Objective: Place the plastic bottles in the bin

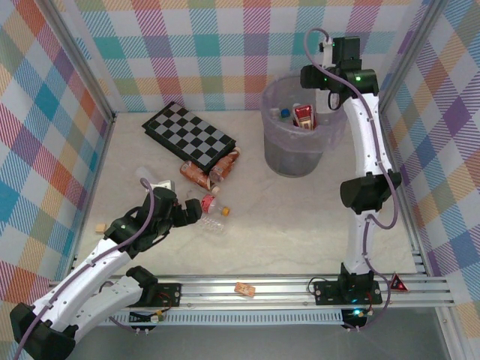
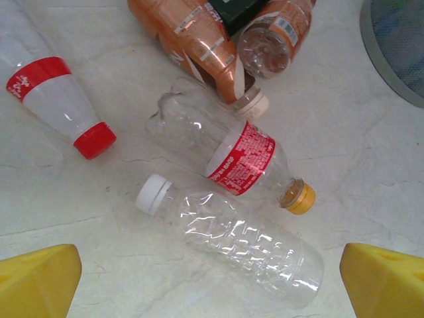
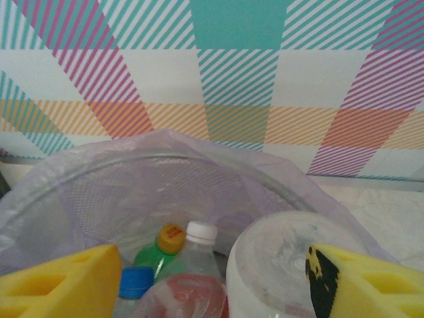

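Near left, the left jaws hang wide open and empty over a clear white-capped bottle point(image 2: 238, 248) on the worktop point(image 1: 300, 225). The next move is probably to lower and close on it. Far right, the right jaws gape above the bin point(image 1: 289, 154), with another bottle point(image 3: 285, 265) leaning on one pad point(image 3: 371, 285), seemingly mid-drop.

Flat black-and-white checkerboard point(image 1: 187, 135) lies askew on pale marbled counter point(image 1: 300, 217), far left-centre. Small orange-tan cube point(image 1: 99, 226) near left wall. Second cube point(image 1: 244, 289) on near aluminium rail point(image 1: 292, 285).
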Controlling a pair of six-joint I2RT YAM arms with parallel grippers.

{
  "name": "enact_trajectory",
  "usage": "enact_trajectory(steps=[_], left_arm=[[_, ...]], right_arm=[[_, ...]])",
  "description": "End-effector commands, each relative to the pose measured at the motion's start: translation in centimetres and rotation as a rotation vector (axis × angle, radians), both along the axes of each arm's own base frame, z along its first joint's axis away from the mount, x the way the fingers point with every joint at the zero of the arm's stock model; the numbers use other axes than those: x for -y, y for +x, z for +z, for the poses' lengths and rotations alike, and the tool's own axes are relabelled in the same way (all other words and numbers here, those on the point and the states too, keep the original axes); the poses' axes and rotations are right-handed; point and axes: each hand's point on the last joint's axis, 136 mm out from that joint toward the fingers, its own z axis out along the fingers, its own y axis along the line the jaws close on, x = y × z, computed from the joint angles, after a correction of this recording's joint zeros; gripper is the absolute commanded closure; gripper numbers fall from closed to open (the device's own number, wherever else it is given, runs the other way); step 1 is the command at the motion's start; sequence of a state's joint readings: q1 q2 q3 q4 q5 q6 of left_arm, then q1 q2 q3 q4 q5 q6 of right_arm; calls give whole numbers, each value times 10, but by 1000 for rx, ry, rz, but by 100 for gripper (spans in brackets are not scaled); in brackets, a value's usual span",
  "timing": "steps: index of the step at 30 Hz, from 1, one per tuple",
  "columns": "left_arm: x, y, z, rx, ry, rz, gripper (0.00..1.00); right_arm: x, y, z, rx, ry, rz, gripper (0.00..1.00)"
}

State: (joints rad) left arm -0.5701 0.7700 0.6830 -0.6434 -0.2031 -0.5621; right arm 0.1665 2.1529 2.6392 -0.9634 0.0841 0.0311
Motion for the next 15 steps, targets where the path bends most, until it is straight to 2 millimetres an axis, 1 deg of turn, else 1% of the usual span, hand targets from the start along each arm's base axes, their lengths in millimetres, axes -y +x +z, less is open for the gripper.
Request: enact_trajectory(steps=[1, 3, 4, 7, 8, 9, 11, 13, 15], left_arm=[[-15, -1, -10, -50, 12, 80, 0], [-16, 2, -13, -62, -5, 106, 0], [-18, 3, -15, -67, -6, 127, 0], [-27, 7, -18, -75, -8, 188, 0], [-30, 9, -18, -76, -9, 201, 0], [-34, 11, -18, -73, -11, 222, 0], [-44, 18, -20, -67, -13, 266, 0], [-54, 27, -28, -76, -31, 313, 0], [-64, 39, -37, -85, -54, 359, 0]], right_arm=[[-3, -37, 60, 94, 57, 37, 14], [-5, -48, 67, 96, 73, 52, 7], [-5, -55, 69, 95, 81, 58, 1], [-9, -74, 70, 76, 111, 79, 0], [-11, -79, 66, 63, 126, 94, 0], [-15, -90, 66, 55, 147, 113, 0], [-25, -108, 61, 36, 186, 161, 0], [-39, -128, 54, 12, 219, 215, 1], [-54, -149, 55, 0, 238, 276, 1]])
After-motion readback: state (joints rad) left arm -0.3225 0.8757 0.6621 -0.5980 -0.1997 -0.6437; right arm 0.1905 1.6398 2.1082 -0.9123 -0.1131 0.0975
